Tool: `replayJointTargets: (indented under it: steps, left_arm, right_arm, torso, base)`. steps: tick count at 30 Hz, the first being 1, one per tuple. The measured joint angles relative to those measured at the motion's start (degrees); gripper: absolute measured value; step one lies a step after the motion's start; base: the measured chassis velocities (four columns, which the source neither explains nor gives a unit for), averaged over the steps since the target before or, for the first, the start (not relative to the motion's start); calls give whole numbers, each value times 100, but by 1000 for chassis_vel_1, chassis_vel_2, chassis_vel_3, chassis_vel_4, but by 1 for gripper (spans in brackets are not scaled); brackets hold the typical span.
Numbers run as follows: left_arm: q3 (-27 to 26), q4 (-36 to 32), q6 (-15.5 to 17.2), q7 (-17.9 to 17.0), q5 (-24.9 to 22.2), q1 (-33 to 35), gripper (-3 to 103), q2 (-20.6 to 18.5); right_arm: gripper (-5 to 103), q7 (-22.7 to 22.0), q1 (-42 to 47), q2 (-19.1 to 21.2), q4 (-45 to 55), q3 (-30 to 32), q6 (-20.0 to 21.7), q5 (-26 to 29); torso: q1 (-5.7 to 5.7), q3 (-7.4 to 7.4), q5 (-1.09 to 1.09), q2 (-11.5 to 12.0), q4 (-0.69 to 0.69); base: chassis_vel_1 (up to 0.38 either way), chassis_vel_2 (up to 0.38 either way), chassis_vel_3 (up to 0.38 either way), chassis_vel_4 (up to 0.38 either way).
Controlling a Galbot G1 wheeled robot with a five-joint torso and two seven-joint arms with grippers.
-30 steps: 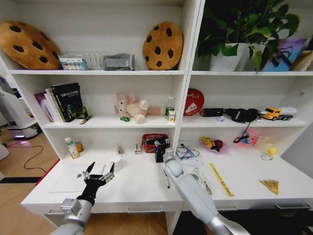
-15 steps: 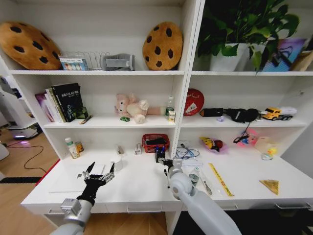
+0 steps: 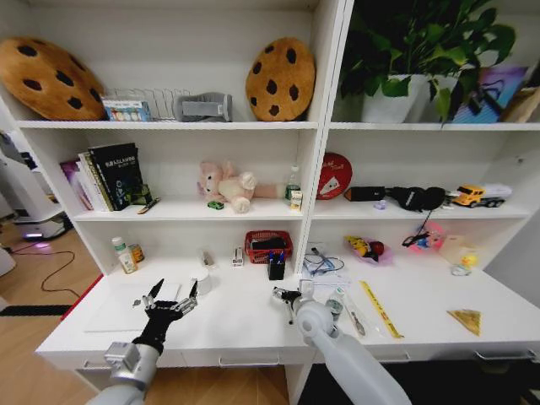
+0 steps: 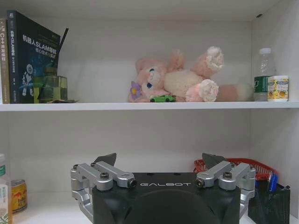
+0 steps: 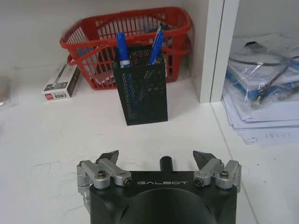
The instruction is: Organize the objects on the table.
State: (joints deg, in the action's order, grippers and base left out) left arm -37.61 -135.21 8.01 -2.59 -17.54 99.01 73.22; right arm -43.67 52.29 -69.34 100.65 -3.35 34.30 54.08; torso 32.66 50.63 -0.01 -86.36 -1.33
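1. While the right gripper hangs low over the table with its jaws spread and nothing between them, the black mesh pen holder stands just ahead of it, upright, two blue pens sticking out the top; judging by that, pens are being gathered there.
2. Left gripper sits parked above the table's left half, jaws apart, empty, pointing at the shelf back.
3. Red basket stands right behind the pen holder, touching or nearly so; a small white-and-red box lies beside the basket.
4. Black marker pen lies on the table close by the right arm, looks like the next loose item, not gripped.
5. White shelf divider rises just beside the holder; a stack of papers and bagged cables lies past it. Divider limits sideways swing, I'd guess.
6. Tiny green toy car rests on the middle shelf against the pink plush bear, well above both grippers.
7. Yellow ruler and a clear-wrapped item lie right of the arm.
8. Small can stands at the table's back left.
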Motion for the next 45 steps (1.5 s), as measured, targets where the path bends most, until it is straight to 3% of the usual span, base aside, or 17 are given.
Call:
replayJointTargets:
  steps: [6, 18, 24, 28, 40, 45]
  left_arm:
    - [0, 0, 0, 0, 0, 0, 100, 0]
    - [0, 0, 0, 0, 0, 0, 100, 0]
    - [0, 0, 0, 0, 0, 0, 100, 0]
    - [0, 0, 0, 0, 0, 0, 100, 0]
    - [0, 0, 0, 0, 0, 0, 100, 0]
    - [0, 0, 0, 0, 0, 0, 100, 0]
  right_arm:
    - [78, -119, -174, -269, -420, -125, 12, 21]
    - [66, -308, -279, -310, -606, -207, 16, 75]
    - [55, -434, -287, -304, -593, -202, 33, 203]
    - [39, -464, -262, -335, -603, -179, 32, 222]
    - [35, -647, -159, -357, -527, -31, 31, 495]
    - [20, -660, -83, -343, -481, 12, 30, 494]
  torso:
    - [0, 0, 0, 0, 0]
    - [0, 0, 0, 0, 0]
    - [0, 0, 0, 0, -1]
    - [0, -1, 0, -1, -1]
    - [-1, -2, 1, -1, 2]
    - [0, -1, 0, 0, -2]
  base:
    - [0, 0, 0, 0]
    - [0, 0, 0, 0]
    - [0, 0, 0, 0]
    - [0, 0, 0, 0]
    - [0, 0, 0, 0]
    - [0, 0, 0, 0]
